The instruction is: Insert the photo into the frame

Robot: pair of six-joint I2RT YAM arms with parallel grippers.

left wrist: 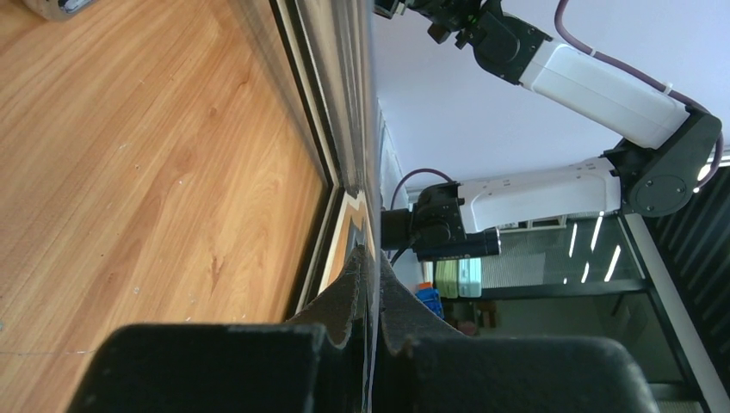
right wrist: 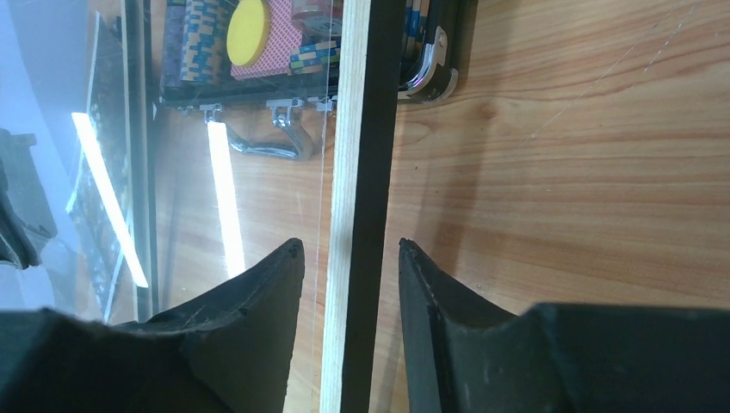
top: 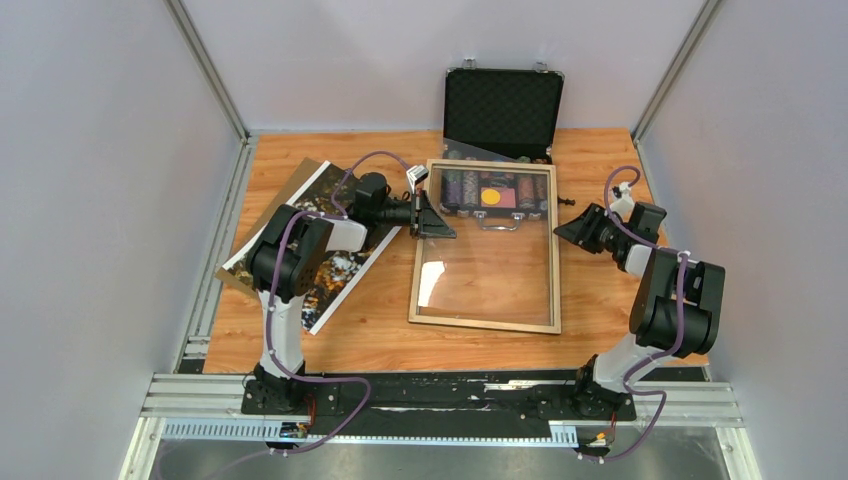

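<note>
While leaving photo point(top: 322, 192) flat at far left of worktop point(top: 600, 150), partly under left arm point(top: 290, 260), could knock it askew with any wide swing of that arm. Pinches seemingly the thin edge of raised sheet point(top: 490, 260) with left end effector point(top: 440, 222), fully closed, beside left side of frame point(top: 485, 322); could let it slip or crack on further tilting, dropping it onto frame or case point(top: 503, 100) behind. Straddles frame's right side with right end effector point(top: 565, 230), fingers point(right wrist: 258, 327) parted and not yet gripping; could nudge frame crooked by landing one finger first.
</note>
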